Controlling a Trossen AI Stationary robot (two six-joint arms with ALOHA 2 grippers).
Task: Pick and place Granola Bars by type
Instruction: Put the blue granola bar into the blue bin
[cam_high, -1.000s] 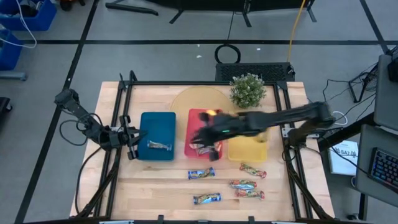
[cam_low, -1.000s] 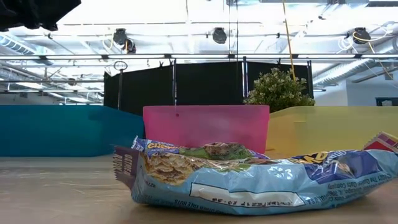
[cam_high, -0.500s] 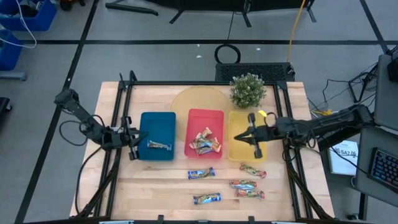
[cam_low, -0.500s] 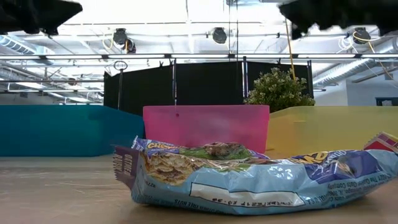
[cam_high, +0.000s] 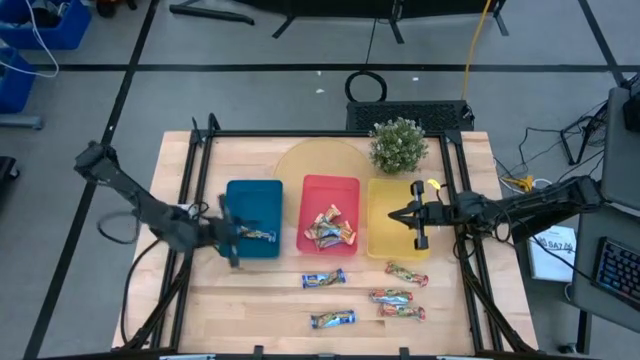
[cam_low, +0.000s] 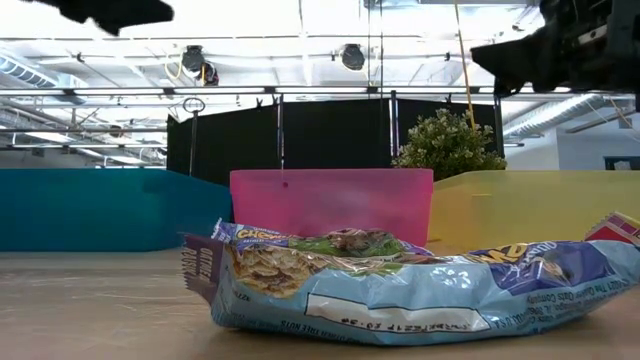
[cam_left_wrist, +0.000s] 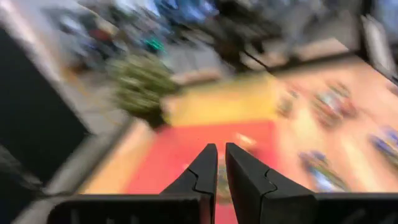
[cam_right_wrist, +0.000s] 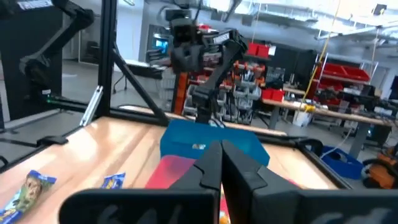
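Note:
Three trays stand in a row: blue (cam_high: 253, 212), red (cam_high: 328, 195) and yellow (cam_high: 397, 240). One gold bar (cam_high: 262, 235) lies in the blue tray and several gold bars (cam_high: 328, 228) in the red one. Two blue bars (cam_high: 323, 279) (cam_high: 332, 320) and three red-green bars (cam_high: 390, 296) lie on the bare wood nearer the front. My left gripper (cam_high: 236, 240) hovers, blurred, at the blue tray's near left corner, slightly open and holding nothing. My right gripper (cam_high: 392, 214) hangs over the yellow tray, pointing at the red tray, shut (cam_right_wrist: 221, 158) and holding nothing.
A potted plant (cam_high: 398, 145) stands behind the yellow tray, next to a round pale mat (cam_high: 315, 160). A black frame (cam_high: 200, 180) runs around the table. In the low view one blue bar (cam_low: 400, 290) lies close in front of the trays.
My right gripper has drawn back from over the red tray toward the table's right edge and sunk, and it now hangs over the yellow tray. My left gripper has swung from the table's left edge toward the blue tray's near left corner, levelling.

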